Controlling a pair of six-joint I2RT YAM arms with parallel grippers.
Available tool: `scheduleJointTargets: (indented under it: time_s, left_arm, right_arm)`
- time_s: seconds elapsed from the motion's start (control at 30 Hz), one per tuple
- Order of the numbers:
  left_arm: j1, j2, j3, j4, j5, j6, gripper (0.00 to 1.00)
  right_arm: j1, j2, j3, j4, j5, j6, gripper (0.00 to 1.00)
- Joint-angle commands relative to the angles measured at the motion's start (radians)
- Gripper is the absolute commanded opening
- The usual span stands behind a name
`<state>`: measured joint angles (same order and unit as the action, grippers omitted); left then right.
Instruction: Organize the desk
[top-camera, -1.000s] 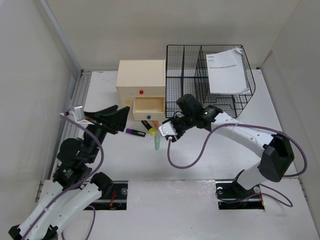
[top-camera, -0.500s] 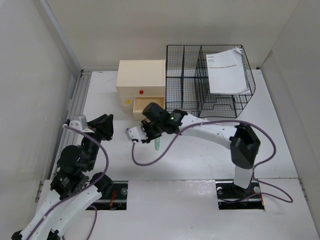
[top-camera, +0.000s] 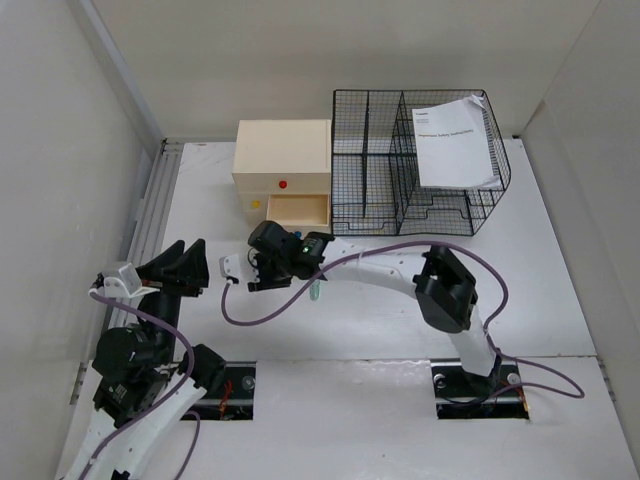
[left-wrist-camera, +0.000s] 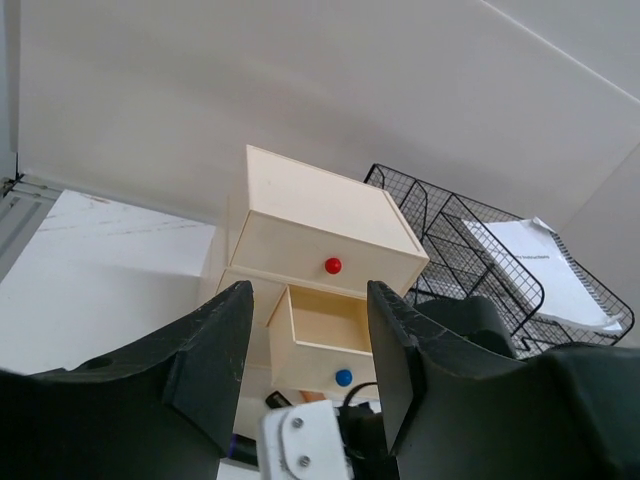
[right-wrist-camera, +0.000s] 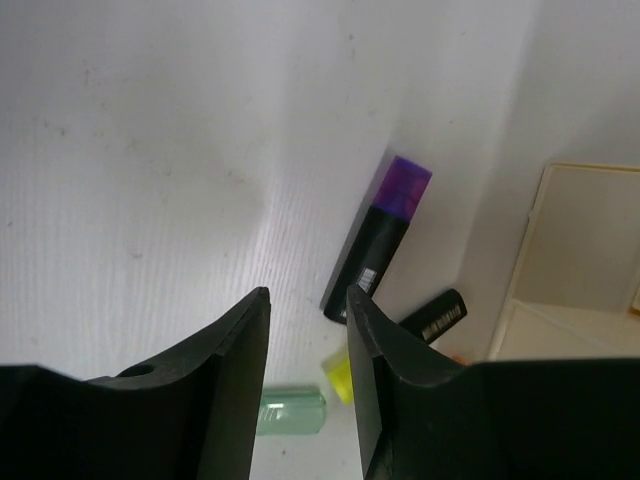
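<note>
The white desk (top-camera: 400, 300) has a ribbed rail (top-camera: 150, 210) along its left edge. My right gripper (top-camera: 258, 272) reaches far left and hangs open and empty over loose markers. In the right wrist view its jaws (right-wrist-camera: 305, 310) stand apart with a yellow cap and a green marker showing between them, and a black marker with a purple cap (right-wrist-camera: 378, 240) and a second black marker (right-wrist-camera: 435, 315) ahead and to the right. My left gripper (top-camera: 185, 262) is open and empty, raised at the near left, and in its own view (left-wrist-camera: 308, 300) faces the drawer box.
A cream drawer box (top-camera: 282, 165) stands at the back with its lower drawer (top-camera: 297, 208) pulled out and empty inside (left-wrist-camera: 320, 325). A black wire rack (top-camera: 415, 160) beside it holds a paper booklet (top-camera: 455, 140). The green marker (top-camera: 314, 290) lies by the right arm.
My right arm has swung left from in front of the wire rack to over the markers. My left arm has drawn back toward the near left corner.
</note>
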<state>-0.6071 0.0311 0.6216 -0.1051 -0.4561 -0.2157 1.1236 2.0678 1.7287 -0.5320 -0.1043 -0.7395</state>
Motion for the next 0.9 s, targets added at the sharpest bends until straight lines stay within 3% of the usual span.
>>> scheduleJointTargets:
  time_s: [0.0,0.5,0.87]
  left_arm:
    - [0.003,0.003,-0.003,0.030,0.020,-0.001,0.47]
    - [0.003,-0.017,-0.003,0.030,0.020,-0.010,0.50]
    - [0.003,-0.017,-0.003,0.030,0.020,-0.001,0.51]
  right_arm:
    - [-0.004,0.057,0.081,-0.011,0.012,0.112,0.44]
    - [-0.004,0.248,0.255,-0.020,0.227,0.267,0.49]
    - [-0.004,0.258,0.266,-0.011,0.239,0.287,0.50]
